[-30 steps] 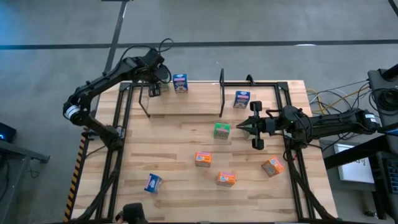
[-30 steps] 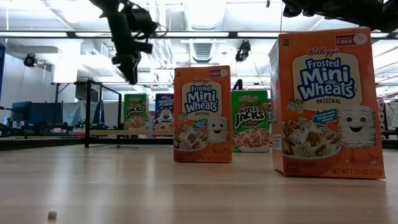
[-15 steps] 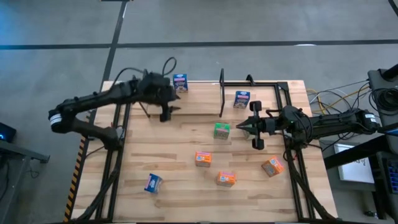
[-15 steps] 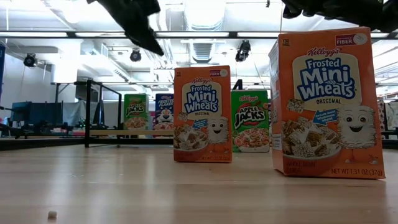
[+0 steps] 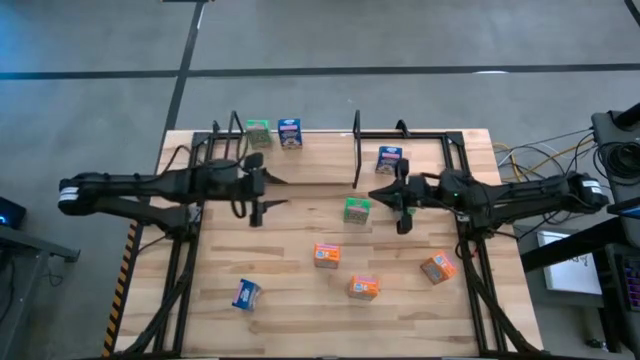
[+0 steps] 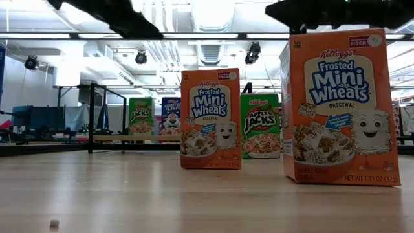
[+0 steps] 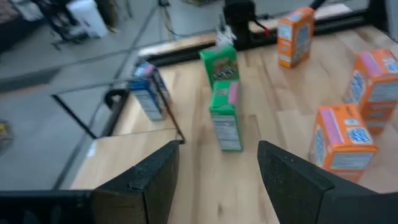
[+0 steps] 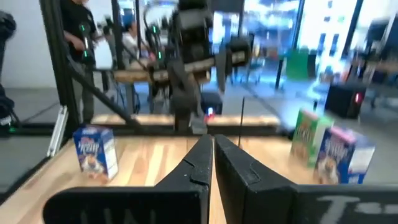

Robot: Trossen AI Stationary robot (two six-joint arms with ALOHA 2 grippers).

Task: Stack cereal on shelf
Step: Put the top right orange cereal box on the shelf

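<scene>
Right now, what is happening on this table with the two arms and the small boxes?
The robot is putting cereal boxes on the shelf. A green box and a blue box stand at its back edge. The left gripper is open and empty, over the table by the shelf. The right gripper is shut and holds nothing, beside another green box. Orange boxes and others wait on the table.

Two dark jointed arms trail looping black cables; each pincer has black fingers.
</scene>
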